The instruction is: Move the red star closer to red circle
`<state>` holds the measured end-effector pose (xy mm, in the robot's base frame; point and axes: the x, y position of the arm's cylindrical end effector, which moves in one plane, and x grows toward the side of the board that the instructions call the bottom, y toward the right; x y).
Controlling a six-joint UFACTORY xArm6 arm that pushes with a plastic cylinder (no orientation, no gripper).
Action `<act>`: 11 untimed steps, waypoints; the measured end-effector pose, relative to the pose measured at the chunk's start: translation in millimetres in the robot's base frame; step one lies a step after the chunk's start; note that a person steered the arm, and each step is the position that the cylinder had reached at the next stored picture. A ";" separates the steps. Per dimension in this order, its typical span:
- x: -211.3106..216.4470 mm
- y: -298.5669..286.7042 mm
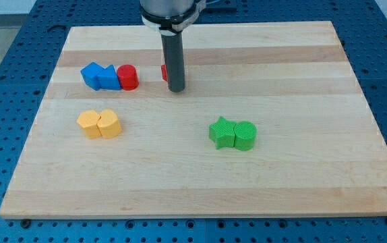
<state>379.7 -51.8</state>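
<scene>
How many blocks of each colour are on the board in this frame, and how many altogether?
Blue: 2, touching, the left one and the right one.
Red: 2, the red circle and the red star, mostly hidden behind my tip.
Yellow: 2, and.
Green: 2, star and cylinder.
Total: 8

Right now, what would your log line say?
my tip: covering most of red star block | red circle block: apart, toward view's left
</scene>
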 end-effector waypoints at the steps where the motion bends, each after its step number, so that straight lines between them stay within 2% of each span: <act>1: 13.7 24.5; 2: 1.8 79.2; 3: -49.4 87.6; 4: -63.1 68.4; 5: -54.1 42.5; 7: -33.5 39.5; 10: -26.7 14.2; 11: -38.1 13.9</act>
